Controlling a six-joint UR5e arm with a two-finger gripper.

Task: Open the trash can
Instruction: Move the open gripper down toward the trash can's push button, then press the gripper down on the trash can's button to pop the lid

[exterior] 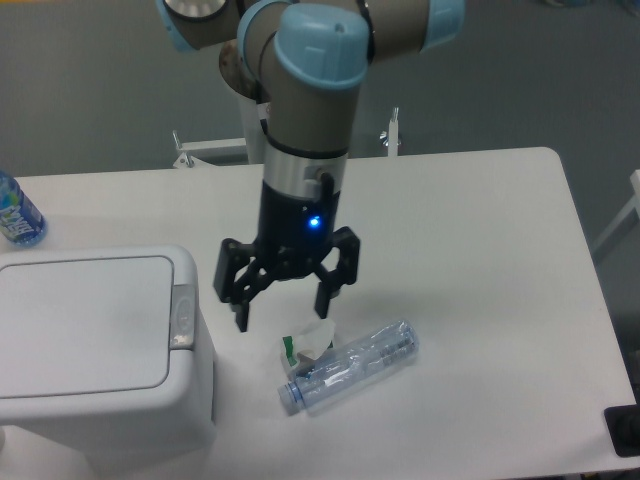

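Hovering w/ fingers spread, gripper [283,312] just right of trash can [100,345] at table's front-left, lid shut. Best to line one fingertip over grey push-button [182,317], press straight down; keep clear of crushed clear bottle [350,366] nearby.

White trash can [95,345] at the table's front-left; lid apparently closed.

Robotics lab bench.
A robot arm [305,120] on a pedestal [262,120] stands over a white table [480,300] against a plain grey wall [90,80], behind its gripper [283,312].
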